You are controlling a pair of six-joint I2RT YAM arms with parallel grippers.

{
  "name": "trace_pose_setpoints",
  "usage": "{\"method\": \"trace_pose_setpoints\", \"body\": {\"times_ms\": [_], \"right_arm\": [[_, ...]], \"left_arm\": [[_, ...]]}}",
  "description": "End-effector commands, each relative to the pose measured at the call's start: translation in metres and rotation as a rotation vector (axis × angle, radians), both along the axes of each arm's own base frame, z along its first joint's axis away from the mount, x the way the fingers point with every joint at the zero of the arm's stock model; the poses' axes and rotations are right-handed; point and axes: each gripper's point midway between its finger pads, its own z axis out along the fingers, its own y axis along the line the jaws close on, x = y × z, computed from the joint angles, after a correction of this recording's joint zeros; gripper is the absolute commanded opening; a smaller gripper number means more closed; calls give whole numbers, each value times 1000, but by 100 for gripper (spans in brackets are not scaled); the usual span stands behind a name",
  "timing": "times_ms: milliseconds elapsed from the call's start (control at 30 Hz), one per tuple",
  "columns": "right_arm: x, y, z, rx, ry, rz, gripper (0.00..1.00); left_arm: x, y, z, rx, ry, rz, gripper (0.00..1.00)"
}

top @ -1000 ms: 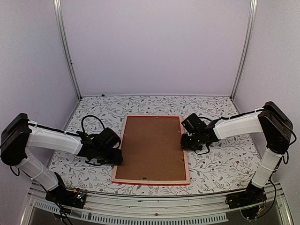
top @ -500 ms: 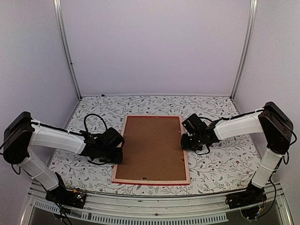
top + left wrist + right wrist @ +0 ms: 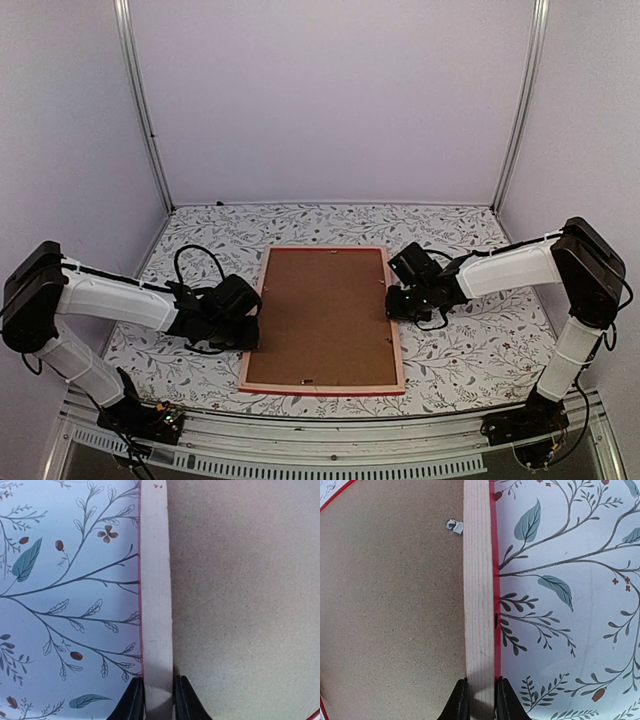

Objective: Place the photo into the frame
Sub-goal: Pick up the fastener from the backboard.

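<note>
Floral table (image 3: 470,350): the frame (image 3: 396,350) lies face down at picture centre, backing board (image 3: 325,315) in; photo not visible. Left gripper (image 3: 158,690) and right gripper (image 3: 480,692) each clamp a side rail. Likely next: the left gripper opens.

Flat frame (image 3: 397,345) in the middle of the counter (image 3: 330,222), left end effector (image 3: 252,326) gripping its 9 o'clock rail, right end effector (image 3: 391,303) gripping its 3 o'clock rail, open counter toward 12 o'clock, back wall (image 3: 330,100) beyond.

pale wood frame (image 3: 479,605) with red edges, brown backing board (image 3: 322,315), leaf-patterned white table (image 3: 480,350).
</note>
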Motion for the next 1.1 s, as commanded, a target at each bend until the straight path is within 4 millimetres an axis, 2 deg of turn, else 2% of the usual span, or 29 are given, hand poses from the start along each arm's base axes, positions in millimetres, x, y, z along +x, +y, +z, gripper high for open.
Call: {"method": "trace_pose_setpoints", "body": {"times_ms": [0, 67, 200, 267, 333, 467, 533, 767, 1067], "right_arm": [[-5, 1, -3, 17, 24, 1, 0], [-4, 1, -2, 18, 21, 0, 0], [-3, 1, -2, 17, 21, -1, 0], [-4, 1, -2, 15, 21, -3, 0], [-4, 1, -3, 16, 22, -3, 0], [-5, 1, -4, 22, 24, -1, 0], [-6, 0, -4, 22, 23, -2, 0], [-7, 0, -5, 28, 23, 2, 0], [-8, -1, -3, 32, 20, -5, 0]], "left_arm": [[-25, 20, -14, 74, 76, -36, 16], [-22, 18, -9, 56, 68, -38, 21], [-17, 11, -2, 34, 57, -47, 43], [-17, 7, 0, 27, 62, -56, 50], [-17, 4, -1, 21, 68, -64, 53], [-22, 5, -8, 37, 96, -64, 54], [-25, 7, -9, 48, 101, -62, 52], [-35, 12, -15, 75, 121, -57, 27], [-42, 15, -18, 73, 133, -46, 9]]}}
